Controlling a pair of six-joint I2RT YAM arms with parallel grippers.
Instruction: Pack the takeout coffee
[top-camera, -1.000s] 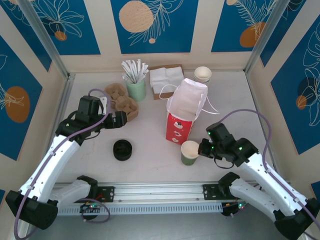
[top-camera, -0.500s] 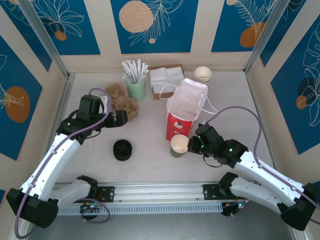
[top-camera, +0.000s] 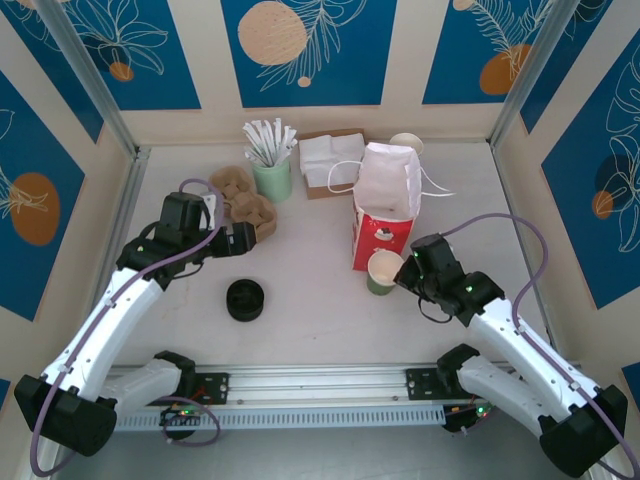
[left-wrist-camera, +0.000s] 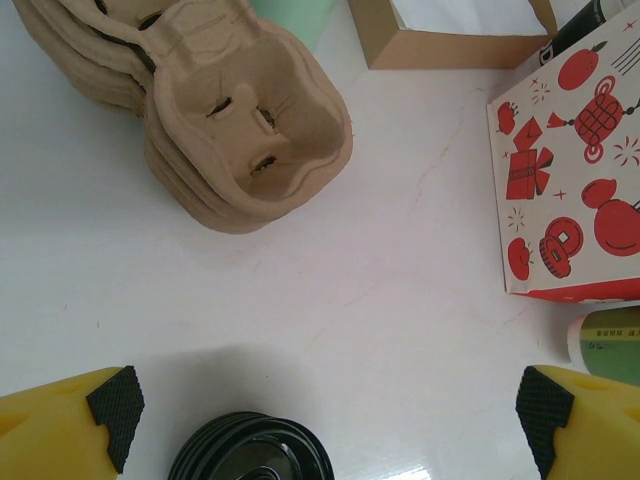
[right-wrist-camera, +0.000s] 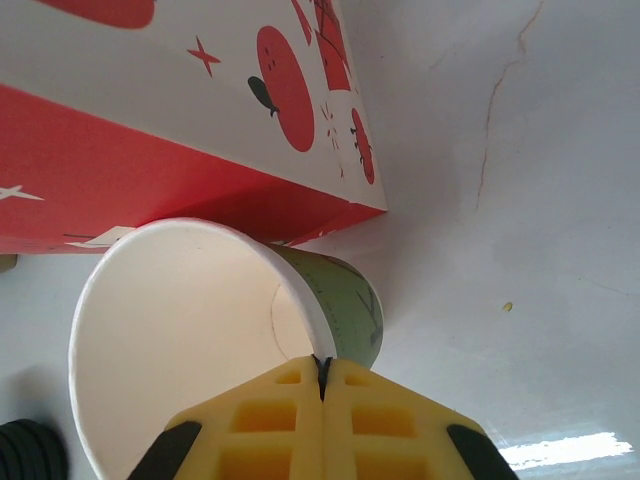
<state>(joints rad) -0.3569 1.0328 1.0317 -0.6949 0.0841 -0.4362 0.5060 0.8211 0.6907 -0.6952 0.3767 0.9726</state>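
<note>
Right wrist view: right hand (right-wrist-camera: 322, 368) clamped on rim of coffee cup (right-wrist-camera: 345, 300), mid-frame, right beside red-and-white bag (right-wrist-camera: 150, 150). Cup lidless, so I'd keep it upright and go slow. Left hand (left-wrist-camera: 330, 405) wide apart, empty.

White shells on the left arm (top-camera: 105, 320) and right arm (top-camera: 525, 345), black joints, purple cables (top-camera: 195, 183) looping; left gripper (left-wrist-camera: 330, 410) shows yellow fingers (left-wrist-camera: 50, 425), black pads (left-wrist-camera: 115, 400).

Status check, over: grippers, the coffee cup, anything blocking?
Left gripper open, hovering over the table near the lid stack. Right gripper shut on the green cup at its rim; cup lidless, beside the bag. Nothing between cup and bag.
</note>
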